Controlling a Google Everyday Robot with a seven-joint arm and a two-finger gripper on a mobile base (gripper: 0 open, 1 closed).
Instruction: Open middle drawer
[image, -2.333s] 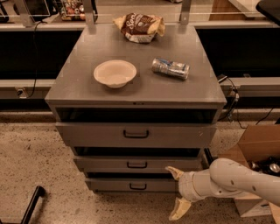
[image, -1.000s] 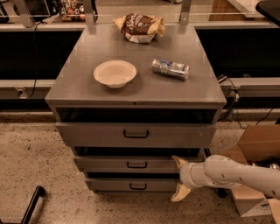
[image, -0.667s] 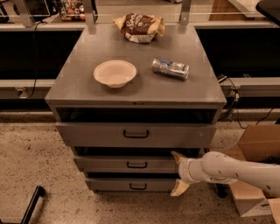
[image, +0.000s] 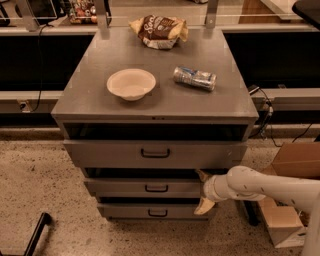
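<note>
The middle drawer (image: 125, 188) is a low grey front with a small dark loop handle (image: 156, 188), set between a taller top drawer (image: 110, 154) and a narrower bottom drawer (image: 130, 212). All three stand slightly out of the cabinet. My gripper (image: 202, 191) is open at the right end of the middle drawer's front. One pale fingertip (image: 202, 174) sits above the front and the other (image: 202, 207) below it. My white arm (image: 260, 186) reaches in from the right.
On the grey cabinet top (image: 90, 100) stand a white bowl (image: 131, 84), a lying can (image: 195, 78) and a chip bag (image: 159, 31). A cardboard box (image: 292, 165) sits on the floor at right. A black bar (image: 35, 234) lies at bottom left.
My gripper has moved down and in to the right end of the middle drawer, and the arm has shifted slightly left. The drawers have not moved.
</note>
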